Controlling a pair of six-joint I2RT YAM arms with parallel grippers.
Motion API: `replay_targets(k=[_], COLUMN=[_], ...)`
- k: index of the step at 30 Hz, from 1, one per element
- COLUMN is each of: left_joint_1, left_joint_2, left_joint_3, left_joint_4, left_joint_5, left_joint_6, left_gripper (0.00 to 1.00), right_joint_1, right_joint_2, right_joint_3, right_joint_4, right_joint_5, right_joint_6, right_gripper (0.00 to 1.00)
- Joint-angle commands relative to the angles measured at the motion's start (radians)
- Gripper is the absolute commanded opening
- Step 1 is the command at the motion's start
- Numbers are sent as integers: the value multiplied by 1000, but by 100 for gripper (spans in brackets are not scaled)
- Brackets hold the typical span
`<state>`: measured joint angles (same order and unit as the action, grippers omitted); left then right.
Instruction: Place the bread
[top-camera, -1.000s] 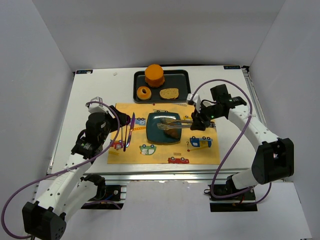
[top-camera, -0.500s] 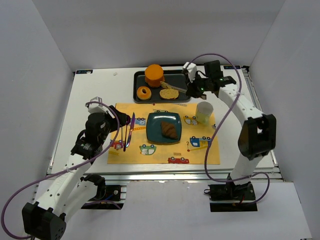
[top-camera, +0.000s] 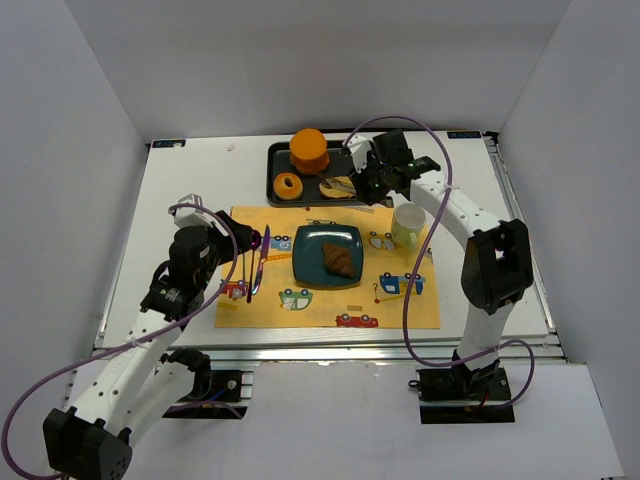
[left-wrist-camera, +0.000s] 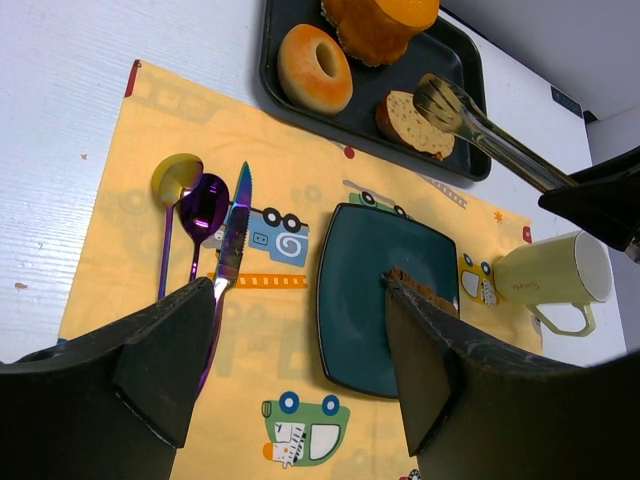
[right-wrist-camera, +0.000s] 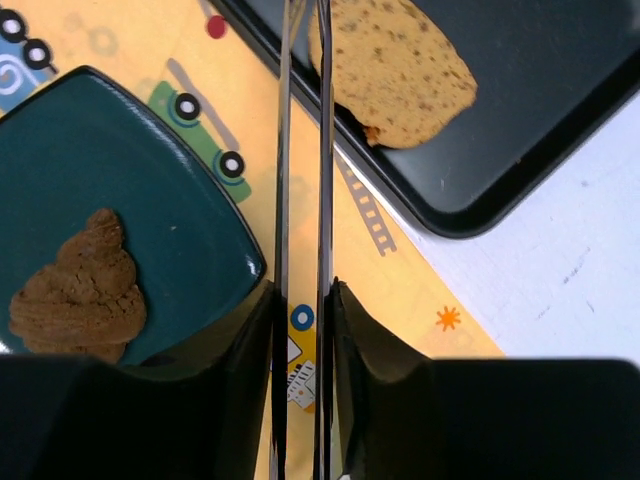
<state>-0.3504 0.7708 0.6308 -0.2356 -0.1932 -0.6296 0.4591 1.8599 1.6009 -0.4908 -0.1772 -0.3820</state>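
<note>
The dark brown croissant (top-camera: 341, 259) lies on the teal plate (top-camera: 309, 243); it also shows in the right wrist view (right-wrist-camera: 80, 290). The flat tan slice (right-wrist-camera: 395, 65) lies in the black tray (top-camera: 325, 158), and shows in the left wrist view (left-wrist-camera: 412, 120). My right gripper (right-wrist-camera: 302, 300) is shut on metal tongs (left-wrist-camera: 480, 125). The tongs' tips sit over the slice's edge; I cannot tell whether they grip it. My left gripper (left-wrist-camera: 300, 380) is open and empty above the yellow mat (top-camera: 400, 305), left of the plate.
An orange-glazed doughnut (left-wrist-camera: 315, 68) and a tall orange cylinder (left-wrist-camera: 385, 20) share the tray. A pale yellow mug (left-wrist-camera: 545, 275) stands right of the plate. A gold spoon (left-wrist-camera: 172, 180), purple spoon (left-wrist-camera: 203, 205) and knife (left-wrist-camera: 233, 230) lie on the mat's left.
My right arm left the croissant on the plate and swung back to the tray, bringing the tongs over the slice. The mug is uncovered. The left arm has not moved.
</note>
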Motion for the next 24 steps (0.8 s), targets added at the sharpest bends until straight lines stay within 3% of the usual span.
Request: replay_targets(k=[1, 24], left_joint_1=[4, 4], left_joint_2=[1, -21], left_joint_3=[12, -10], left_joint_4=[9, 5], left_joint_5=[0, -3], left_joint_6=[-4, -5], left_gripper=[78, 78], right_joint_1=[-2, 52], right_joint_2=[7, 67], right_joint_3=[36, 42], right_joint_4=[23, 8], right_joint_5=[61, 153], right_joint_6=[34, 54], right_gripper=[34, 41])
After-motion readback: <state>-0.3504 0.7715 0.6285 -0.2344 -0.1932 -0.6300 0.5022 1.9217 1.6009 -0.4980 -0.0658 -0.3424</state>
